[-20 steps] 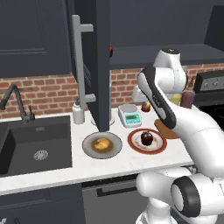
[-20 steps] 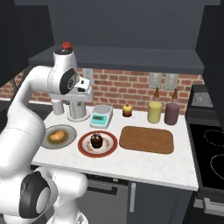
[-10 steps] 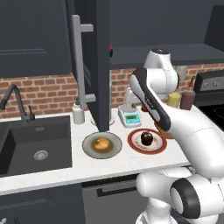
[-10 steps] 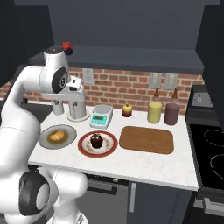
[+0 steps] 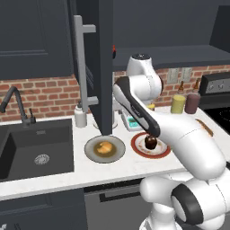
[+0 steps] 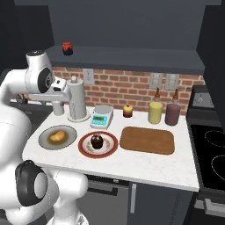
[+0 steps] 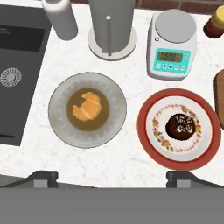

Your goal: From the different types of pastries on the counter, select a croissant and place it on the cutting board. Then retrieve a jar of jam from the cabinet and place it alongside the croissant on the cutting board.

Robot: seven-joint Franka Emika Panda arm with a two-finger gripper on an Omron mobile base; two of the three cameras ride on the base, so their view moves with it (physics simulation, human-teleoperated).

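Note:
The golden croissant (image 7: 88, 105) (image 5: 105, 147) (image 6: 57, 136) lies on a grey plate (image 7: 60, 120). To its right the dark muffin (image 7: 180, 127) (image 6: 97, 141) sits on a red-rimmed plate (image 7: 146, 131). My gripper (image 7: 113, 177) hangs high above both plates, open and holding nothing. The wooden cutting board (image 6: 147, 140) (image 7: 220, 89) lies bare to the right of the muffin plate on the white counter (image 6: 145, 165). A red jar of jam (image 6: 67, 48) stands on the shelf of the open cabinet (image 5: 101, 67). In the left base view the cabinet door hides my hand.
A paper towel holder (image 7: 110, 26), a white bottle (image 7: 60, 17) and a kitchen scale (image 7: 173, 41) stand behind the plates. The dark sink (image 5: 36, 148) is on the left. A small yellow jar (image 6: 128, 110) and two bottles (image 6: 154, 112) line the back wall. A stove (image 6: 211, 154) lies on the right.
The arm has swung left from the cutting board side to above the two plates.

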